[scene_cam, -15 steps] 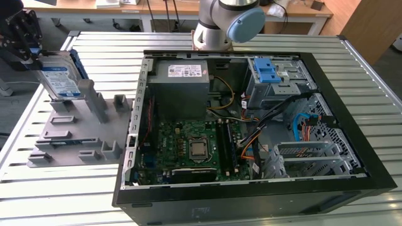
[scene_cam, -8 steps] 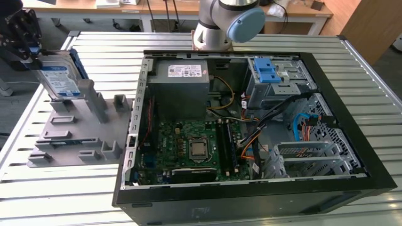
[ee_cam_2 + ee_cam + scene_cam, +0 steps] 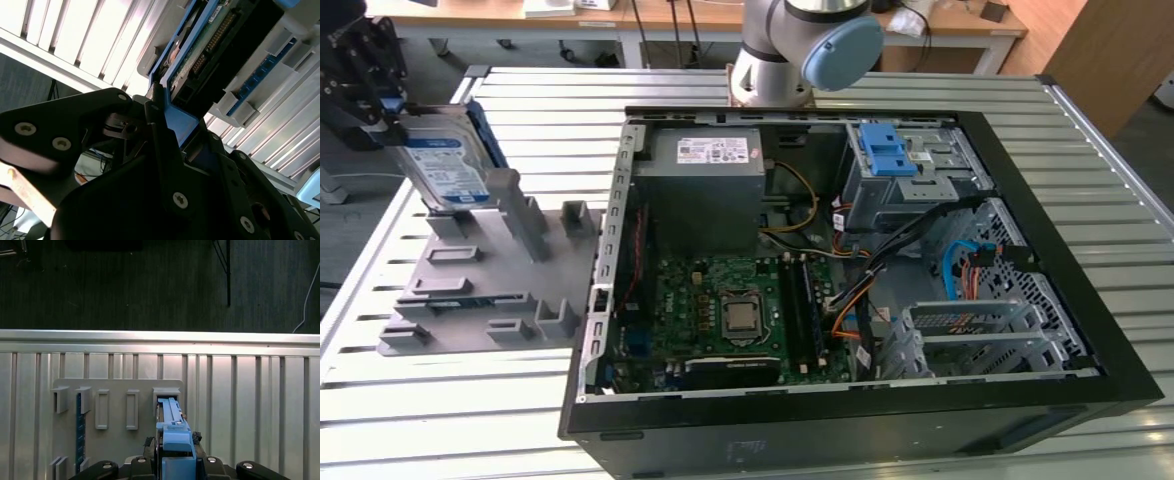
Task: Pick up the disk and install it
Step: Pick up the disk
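While the fingers (image 3: 161, 145) pinch the blue rail at the upper end of the disk (image 3: 443, 165), the drive stands upright at a slot of the grey rack (image 3: 467, 290) on the worktop (image 3: 1067, 130). That is at the exterior view's left, beside the open case (image 3: 1107, 390). The gripper (image 3: 384, 100) sits at the disk's top end. In the exterior view the disk's lower edge is level with the rack's posts, and whether it has cleared the slot cannot be told. The step in hand looks like the pick-up — the grip is made, the lift barely begun if at all. To do it well, the arm would likely need to draw the disk out along the line of the slot with no twist, since the plastic rails could bind against the slot walls and drag the rack along. The hold is on a narrow plastic edge, not the metal body — so a slow, steady pull seems wiser than a quick one. The cage (image 3: 907, 180) with its blue latches sits in the case's far corner.
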Controlling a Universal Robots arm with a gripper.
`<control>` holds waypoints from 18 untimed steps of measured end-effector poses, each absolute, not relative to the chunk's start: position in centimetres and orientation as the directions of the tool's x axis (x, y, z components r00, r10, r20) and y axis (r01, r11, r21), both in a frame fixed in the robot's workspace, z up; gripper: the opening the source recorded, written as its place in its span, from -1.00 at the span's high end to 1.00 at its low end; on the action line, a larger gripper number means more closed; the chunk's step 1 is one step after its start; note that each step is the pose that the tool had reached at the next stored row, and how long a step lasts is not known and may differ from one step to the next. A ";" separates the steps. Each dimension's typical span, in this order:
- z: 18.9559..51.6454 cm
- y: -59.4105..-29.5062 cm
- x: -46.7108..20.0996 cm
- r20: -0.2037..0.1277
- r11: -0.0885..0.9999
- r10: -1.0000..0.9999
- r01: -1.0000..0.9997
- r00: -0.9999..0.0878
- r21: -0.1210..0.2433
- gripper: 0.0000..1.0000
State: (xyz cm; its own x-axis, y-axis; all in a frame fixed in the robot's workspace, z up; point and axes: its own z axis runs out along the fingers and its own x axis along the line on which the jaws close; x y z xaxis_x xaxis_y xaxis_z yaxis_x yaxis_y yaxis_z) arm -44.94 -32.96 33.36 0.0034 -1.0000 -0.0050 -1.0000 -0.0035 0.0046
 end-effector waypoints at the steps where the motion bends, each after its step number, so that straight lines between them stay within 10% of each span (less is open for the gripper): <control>1: 33.4 -33.0 -44.9 -0.005 -0.003 -1.000 -1.000 0.003 0.005 0.27; 18: 34.3 -33.0 -44.9 -0.005 -0.003 -1.000 -1.000 0.003 0.004 0.27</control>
State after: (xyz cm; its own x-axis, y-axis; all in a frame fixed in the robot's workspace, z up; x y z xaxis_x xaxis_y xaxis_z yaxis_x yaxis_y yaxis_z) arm -44.94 -32.96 34.28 0.0034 -1.0000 -0.0053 -1.0000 -0.0035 0.0044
